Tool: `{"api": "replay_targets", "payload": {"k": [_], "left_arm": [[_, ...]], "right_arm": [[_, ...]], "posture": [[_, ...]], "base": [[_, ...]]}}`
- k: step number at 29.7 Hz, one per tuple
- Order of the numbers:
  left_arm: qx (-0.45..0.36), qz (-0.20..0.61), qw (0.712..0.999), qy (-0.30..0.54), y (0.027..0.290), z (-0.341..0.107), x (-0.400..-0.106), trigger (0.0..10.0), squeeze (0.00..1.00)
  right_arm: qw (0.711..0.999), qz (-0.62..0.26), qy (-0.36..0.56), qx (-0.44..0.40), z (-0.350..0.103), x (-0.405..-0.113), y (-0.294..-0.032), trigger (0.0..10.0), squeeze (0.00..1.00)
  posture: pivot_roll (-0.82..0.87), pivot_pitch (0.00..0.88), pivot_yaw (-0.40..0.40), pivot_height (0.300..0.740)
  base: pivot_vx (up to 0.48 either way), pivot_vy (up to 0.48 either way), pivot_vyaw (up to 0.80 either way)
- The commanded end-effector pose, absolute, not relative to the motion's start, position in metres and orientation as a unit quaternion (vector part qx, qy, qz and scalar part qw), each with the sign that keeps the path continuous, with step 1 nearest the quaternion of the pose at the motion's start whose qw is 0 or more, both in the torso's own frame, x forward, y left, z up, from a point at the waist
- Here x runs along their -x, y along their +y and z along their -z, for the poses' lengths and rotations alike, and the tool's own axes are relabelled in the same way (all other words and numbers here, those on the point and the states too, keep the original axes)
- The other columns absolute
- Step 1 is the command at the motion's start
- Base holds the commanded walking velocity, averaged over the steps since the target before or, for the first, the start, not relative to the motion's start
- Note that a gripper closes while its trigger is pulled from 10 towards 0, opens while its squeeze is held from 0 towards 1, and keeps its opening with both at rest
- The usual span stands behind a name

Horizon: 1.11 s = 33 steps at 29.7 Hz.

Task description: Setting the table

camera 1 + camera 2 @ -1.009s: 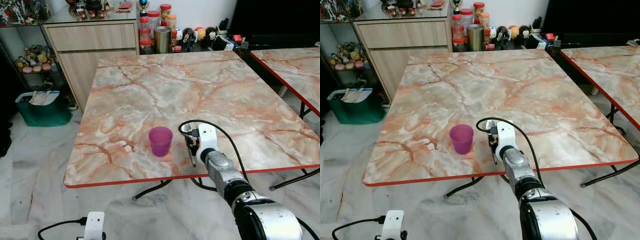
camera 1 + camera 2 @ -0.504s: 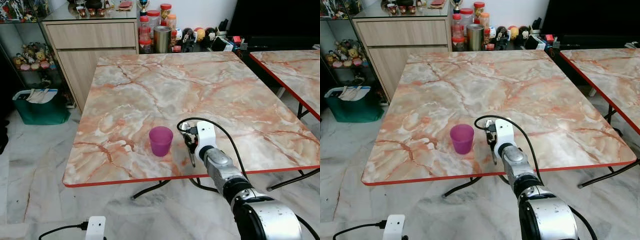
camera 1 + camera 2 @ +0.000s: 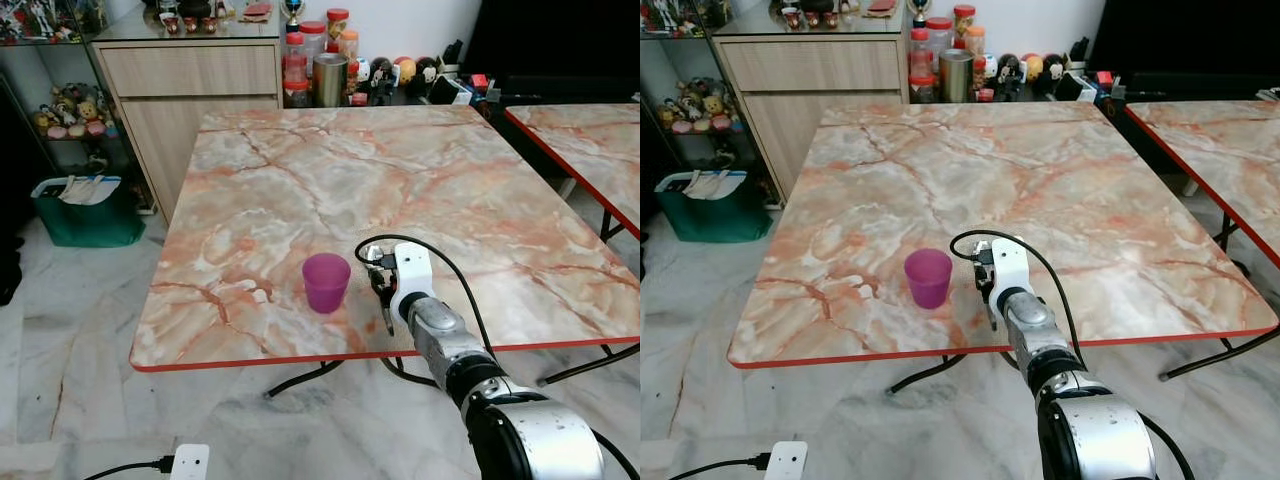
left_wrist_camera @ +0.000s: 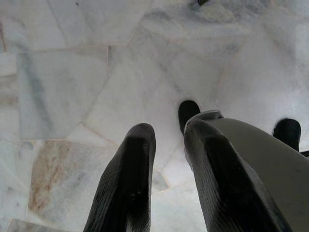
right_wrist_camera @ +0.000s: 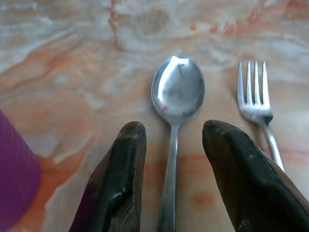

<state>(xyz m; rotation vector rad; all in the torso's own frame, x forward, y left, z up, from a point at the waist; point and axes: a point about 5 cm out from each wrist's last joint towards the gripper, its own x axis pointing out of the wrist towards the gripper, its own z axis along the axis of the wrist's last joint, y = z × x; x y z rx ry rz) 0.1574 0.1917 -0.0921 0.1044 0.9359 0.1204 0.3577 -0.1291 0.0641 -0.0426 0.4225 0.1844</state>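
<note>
While a silver metal spoon (image 5: 175, 121) and fork (image 5: 256, 104) are seen lying side by side on the marbled table (image 3: 400, 180), the handle is straddled, ungripped, by the right gripper (image 5: 174, 179).
The purple plastic cup (image 3: 326, 282) is seen just beside them; the left gripper (image 4: 169, 179), slightly parted and empty, is held over the floor.

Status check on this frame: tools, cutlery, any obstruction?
Right tool open, low over table, straddling spoon. Fork beside spoon, cup toward the left. Left tool hanging over floor. No obstruction.

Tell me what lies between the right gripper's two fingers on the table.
The right wrist view shows a spoon lying on the marble table, its handle running back between the open right gripper's fingers. A fork lies beside it, outside them.
</note>
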Motion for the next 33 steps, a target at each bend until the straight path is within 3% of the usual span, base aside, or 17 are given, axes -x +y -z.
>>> {"api": "replay_targets", "payload": {"k": [1,17,18,33], "left_arm": [[-0.052,-0.057,0.880,0.469,0.192,0.097,-0.145,10.0,0.00],[-0.045,-0.047,0.879,0.473,0.188,0.098,-0.143,10.0,0.00],[-0.045,-0.045,0.879,0.473,0.188,0.098,-0.144,10.0,0.00],[-0.037,-0.033,0.879,0.475,0.183,0.098,-0.149,10.0,0.00]], "right_arm": [[0.969,-0.082,0.231,0.009,-0.056,-0.353,-0.132,10.0,0.00],[0.964,-0.077,0.253,0.005,-0.042,-0.343,-0.129,10.0,0.00],[0.964,-0.078,0.253,0.001,-0.042,-0.343,-0.129,0.0,0.00],[0.966,-0.077,0.247,-0.001,-0.044,-0.344,-0.130,0.0,0.00]], "posture": [[0.06,0.019,-0.048,0.740],[0.07,0.038,-0.049,0.740],[0.07,0.041,-0.048,0.740],[0.07,0.026,-0.050,0.740]], "base": [[0.000,0.000,0.00],[0.000,0.000,0.00],[0.000,0.000,0.00],[0.000,0.000,0.00]]}}
